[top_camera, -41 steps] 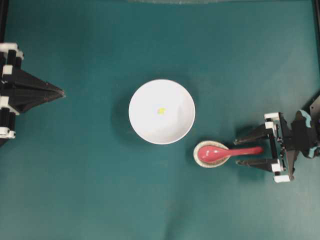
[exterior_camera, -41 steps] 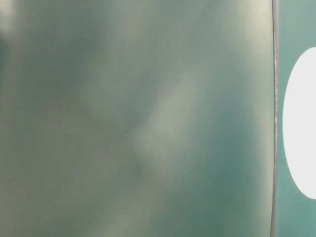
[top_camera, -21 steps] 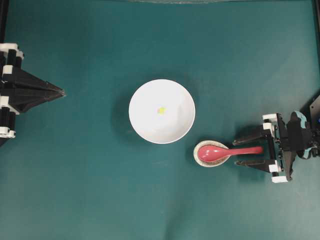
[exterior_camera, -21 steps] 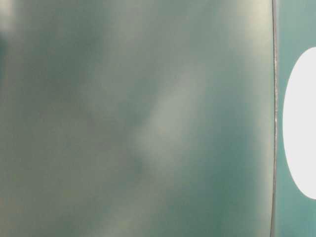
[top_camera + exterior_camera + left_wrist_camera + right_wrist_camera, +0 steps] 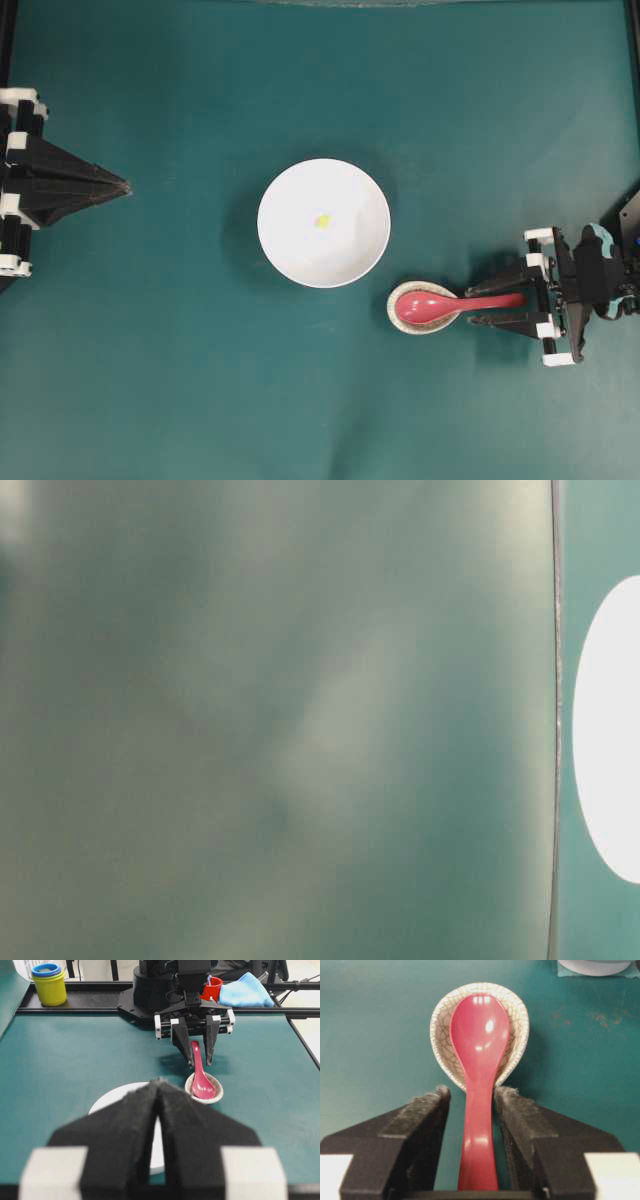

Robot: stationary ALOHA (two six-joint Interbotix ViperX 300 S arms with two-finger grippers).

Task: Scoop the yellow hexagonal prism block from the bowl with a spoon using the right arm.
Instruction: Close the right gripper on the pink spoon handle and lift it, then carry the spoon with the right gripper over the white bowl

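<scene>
Around spoon (image 5: 479,1085) handle: right gripper (image 5: 470,1097) jaws narrowed, slim gaps remain, no grip

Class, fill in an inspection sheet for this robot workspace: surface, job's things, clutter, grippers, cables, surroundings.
Surface: teal table.
Job's things: yellow block lies in the white bowl; red spoon lies in the speckled spoon rest.
Clutter: nothing seen.
Grippers: right gripper straddles the spoon handle, narrow gaps either side; left gripper shut, apart from the bowl.
Cables: some behind the right arm's base.
Surroundings: stacked cups, red cup, blue cloth beyond the table.
</scene>
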